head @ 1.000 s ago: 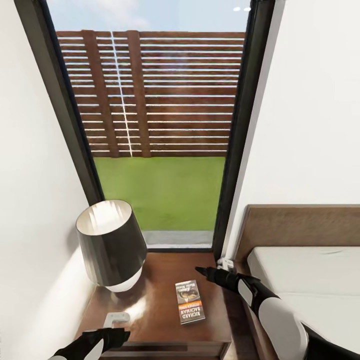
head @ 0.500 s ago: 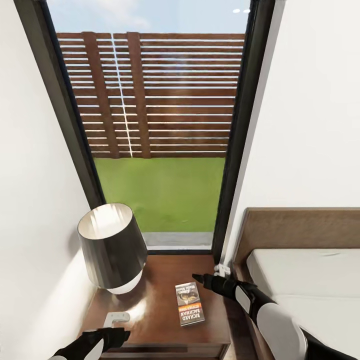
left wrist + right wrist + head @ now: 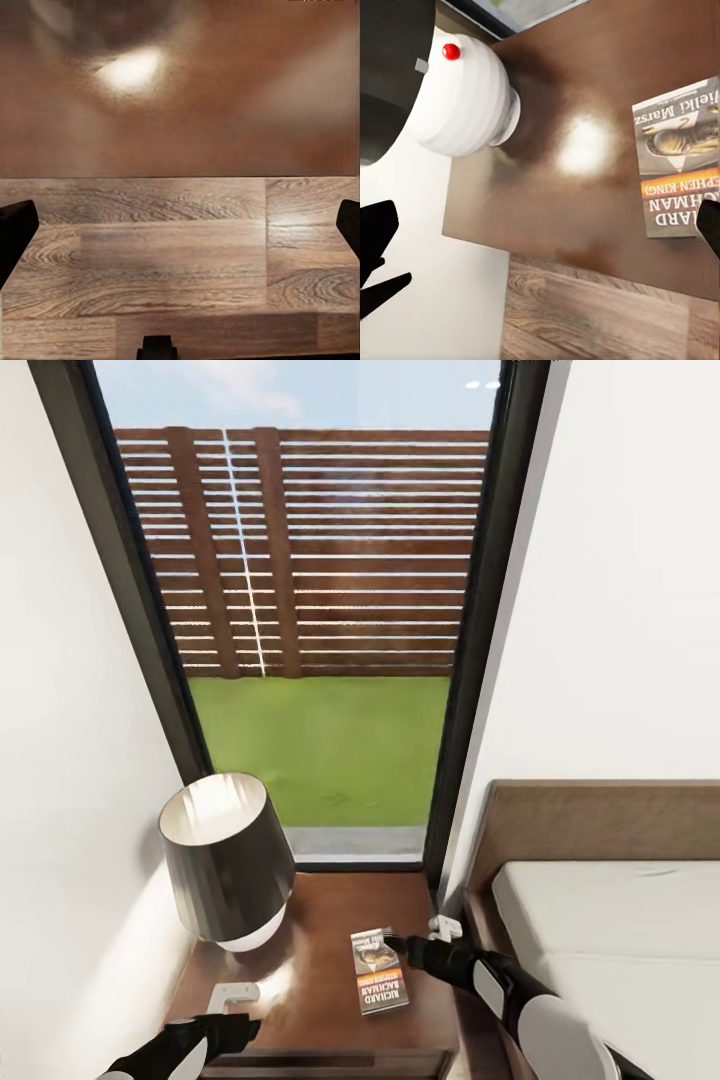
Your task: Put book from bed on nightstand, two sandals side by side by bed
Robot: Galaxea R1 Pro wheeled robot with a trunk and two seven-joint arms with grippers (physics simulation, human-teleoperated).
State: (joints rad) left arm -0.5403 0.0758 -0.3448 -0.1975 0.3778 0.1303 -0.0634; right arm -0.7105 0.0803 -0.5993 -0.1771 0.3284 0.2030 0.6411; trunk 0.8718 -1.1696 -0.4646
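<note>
The glossy nightstand [image 3: 310,980] fills the lower centre, the book [image 3: 379,970] lying flat on it. At lower left the left gripper [image 3: 232,1028] hangs spread; the right gripper [image 3: 392,943], jaws parted, hovers at the book's right edge. Behind stand a lamp [image 3: 222,855], the bed [image 3: 600,920] at right, and the window [image 3: 320,630].

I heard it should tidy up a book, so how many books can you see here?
1. The book lies flat on the nightstand, between the lamp and the bed, by the right hand. Others could lie out of view.
</note>
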